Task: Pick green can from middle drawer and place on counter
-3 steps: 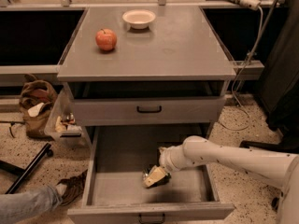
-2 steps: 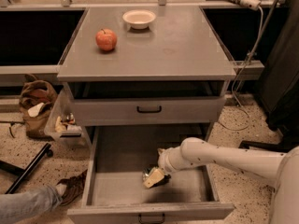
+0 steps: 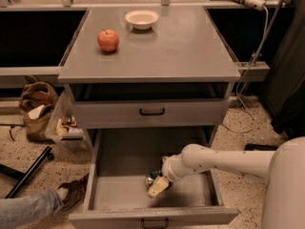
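The middle drawer is pulled out wide, showing a plain grey floor. The green can lies on that floor near the middle, small, shiny and partly hidden. My gripper reaches in from the right on a white arm and sits right at the can, touching or nearly touching it, with a pale tip just below the can. The counter is the broad grey top above.
A red apple and a white bowl stand at the counter's back left. The drawer above is closed, with a black handle. A person's shoe, a brown bag and a black bar lie on the floor at left.
The arm has shifted slightly left and down inside the drawer. A bit of the green can now shows at the gripper's tip.
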